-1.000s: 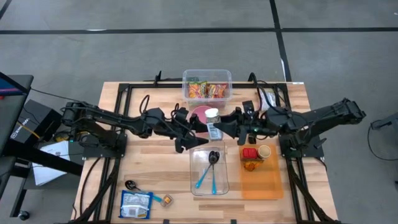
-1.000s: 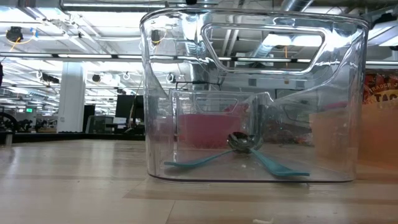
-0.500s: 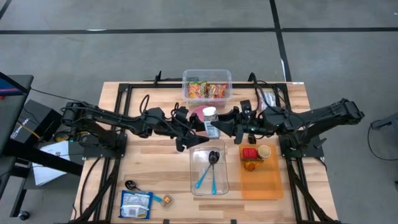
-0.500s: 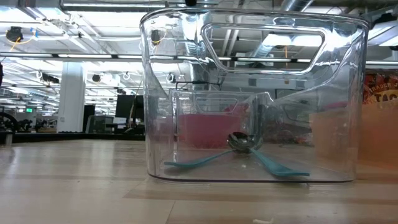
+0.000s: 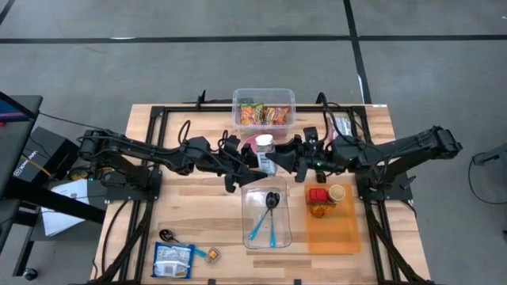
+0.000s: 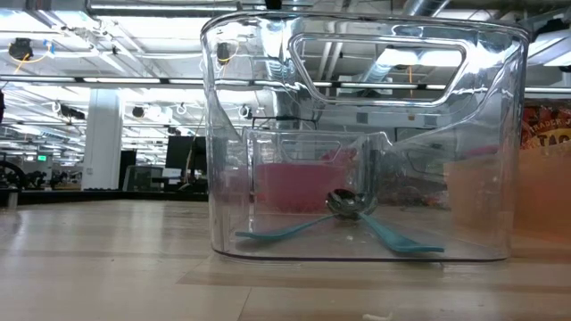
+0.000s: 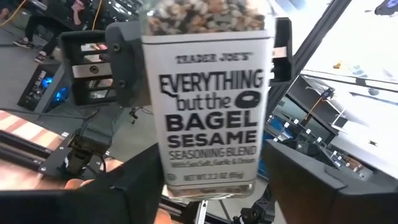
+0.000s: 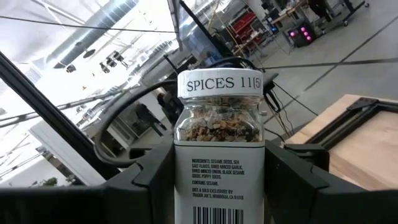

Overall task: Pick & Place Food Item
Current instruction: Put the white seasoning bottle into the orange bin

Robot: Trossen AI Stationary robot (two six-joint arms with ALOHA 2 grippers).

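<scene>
A glass seasoning jar (image 5: 264, 150) with a white cap and a white label is held in the air at the table's middle, over the edge of a pink bowl (image 5: 252, 142). My right gripper (image 5: 277, 161) reaches in from the right and is shut on the jar (image 8: 219, 143). My left gripper (image 5: 250, 161) reaches in from the left and is open. Its two fingers stand on either side of the jar's lower part (image 7: 210, 155). I cannot tell whether they touch it. Neither gripper shows in the low view. My right gripper pinches the jar's upper body by its two sides (image 8: 180, 186) between its two fingers. The fingers come level from the table's right side. The jar stands upright with its cap (image 8: 219, 84) up, lifted clear of the table.
A clear bin (image 5: 267, 214) with two teal spoons with dark heads stands just near of the grippers and fills the low view (image 6: 357, 134). An orange tray (image 5: 333, 229) with a red item and a cup lies to its right. A clear box of snack packets (image 5: 264, 111) stands at the far edge.
My right gripper has carried the jar a little toward the table's left and far side, up to my left gripper, which kept still. The jar has stayed upright and clear of the table.
</scene>
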